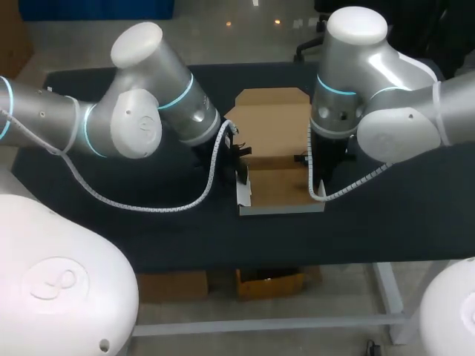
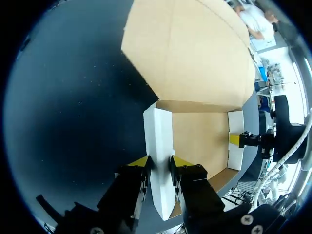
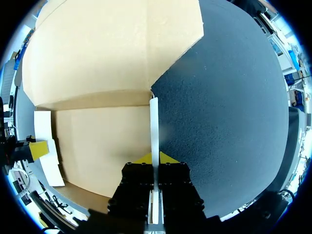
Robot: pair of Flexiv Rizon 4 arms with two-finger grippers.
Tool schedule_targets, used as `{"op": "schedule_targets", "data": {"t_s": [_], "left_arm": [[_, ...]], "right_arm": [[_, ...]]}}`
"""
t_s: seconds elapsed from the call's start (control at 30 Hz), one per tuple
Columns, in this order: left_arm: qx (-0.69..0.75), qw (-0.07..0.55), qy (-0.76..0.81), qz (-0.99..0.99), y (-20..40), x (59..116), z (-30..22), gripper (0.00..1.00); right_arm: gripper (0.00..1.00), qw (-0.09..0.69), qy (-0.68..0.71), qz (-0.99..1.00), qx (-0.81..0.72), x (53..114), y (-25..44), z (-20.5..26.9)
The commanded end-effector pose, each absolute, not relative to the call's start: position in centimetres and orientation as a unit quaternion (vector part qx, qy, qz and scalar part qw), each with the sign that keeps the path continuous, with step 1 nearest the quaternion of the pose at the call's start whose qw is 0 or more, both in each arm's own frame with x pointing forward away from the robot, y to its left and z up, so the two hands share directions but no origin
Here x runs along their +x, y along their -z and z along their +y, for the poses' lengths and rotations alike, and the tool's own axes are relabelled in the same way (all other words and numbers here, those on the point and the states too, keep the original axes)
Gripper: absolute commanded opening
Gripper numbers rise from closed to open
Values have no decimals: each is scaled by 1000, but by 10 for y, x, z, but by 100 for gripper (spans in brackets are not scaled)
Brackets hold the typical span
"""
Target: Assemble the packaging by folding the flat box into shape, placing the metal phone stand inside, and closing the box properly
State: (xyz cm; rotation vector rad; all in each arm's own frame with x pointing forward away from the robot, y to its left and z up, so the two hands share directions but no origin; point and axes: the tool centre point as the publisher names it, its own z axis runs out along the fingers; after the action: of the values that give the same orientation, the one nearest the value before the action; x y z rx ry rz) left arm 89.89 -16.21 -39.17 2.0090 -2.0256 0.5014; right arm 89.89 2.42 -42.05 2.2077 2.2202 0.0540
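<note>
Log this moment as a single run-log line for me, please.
stage: folding box | left gripper: part open around left side flap | right gripper: shut on right side flap

matt cardboard box, dark speckled table

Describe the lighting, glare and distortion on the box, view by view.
Head view: even light on the cardboard box, soft highlights on the left arm and right arm. Left wrist view: the white left flap in the left tool is brightest; the lid has straight edges that bow. Right wrist view: the right flap is a thin bright strip in the right tool.
</note>
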Motion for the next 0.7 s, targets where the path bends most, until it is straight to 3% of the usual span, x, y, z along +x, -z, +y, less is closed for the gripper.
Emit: {"op": "schedule_targets", "data": {"t_s": [0.03,0.7], "left_arm": [[708,56,-107,-696,394,898,-166,25],[734,11,-62,-677,406,897,-166,20]], "right_arm": [[0,5,-17,709,705,899,421,25],[0,5,-17,709,705,899,421,25]]}}
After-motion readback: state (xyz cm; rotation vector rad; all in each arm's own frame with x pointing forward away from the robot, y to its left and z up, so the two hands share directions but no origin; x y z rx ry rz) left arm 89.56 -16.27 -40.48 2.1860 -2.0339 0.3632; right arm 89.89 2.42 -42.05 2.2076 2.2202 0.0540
